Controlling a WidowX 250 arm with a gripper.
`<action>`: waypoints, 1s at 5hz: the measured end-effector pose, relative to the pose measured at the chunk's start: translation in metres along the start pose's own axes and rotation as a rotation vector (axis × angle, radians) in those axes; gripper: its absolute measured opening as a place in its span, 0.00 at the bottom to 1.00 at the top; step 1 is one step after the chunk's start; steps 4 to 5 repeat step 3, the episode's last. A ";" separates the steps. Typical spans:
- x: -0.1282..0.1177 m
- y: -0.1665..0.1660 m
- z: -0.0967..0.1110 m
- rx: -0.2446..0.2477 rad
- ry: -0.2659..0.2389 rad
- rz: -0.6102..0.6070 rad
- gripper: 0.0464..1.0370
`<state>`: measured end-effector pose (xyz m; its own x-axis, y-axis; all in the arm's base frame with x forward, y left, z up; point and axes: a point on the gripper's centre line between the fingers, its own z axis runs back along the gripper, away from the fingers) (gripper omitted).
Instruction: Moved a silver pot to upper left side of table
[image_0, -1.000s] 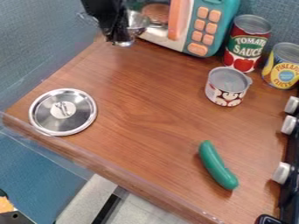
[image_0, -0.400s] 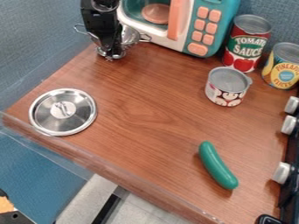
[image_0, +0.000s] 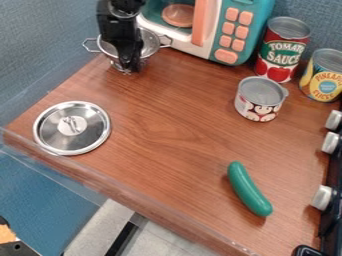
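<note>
The gripper (image_0: 129, 61) hangs at the upper left of the table, in front of and over the silver pot (image_0: 151, 42). The pot has wire handles on its left and right sides, and the black gripper covers its middle. It is at the table's upper left corner, just left of the toy microwave; whether its base rests fully on the wood cannot be made out.
A teal toy microwave (image_0: 230, 32) is at the back, cans (image_0: 284, 50) at the back right, and a small open can (image_0: 259, 100) before them. A silver lid (image_0: 71, 128) lies left, a green cucumber (image_0: 248, 189) front right, stove knobs (image_0: 323, 197) along the right edge.
The gripper and pot have come down and a little toward the viewer from near the microwave's left side. The pot looks less tilted, with more of its rim and both handles showing.
</note>
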<state>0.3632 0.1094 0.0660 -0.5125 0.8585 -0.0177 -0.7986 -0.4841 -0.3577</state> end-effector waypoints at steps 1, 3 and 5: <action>-0.003 0.001 0.002 0.000 -0.004 0.008 0.83; -0.015 -0.013 0.055 -0.126 0.009 0.035 0.97; -0.015 -0.013 0.055 -0.126 0.009 0.035 0.97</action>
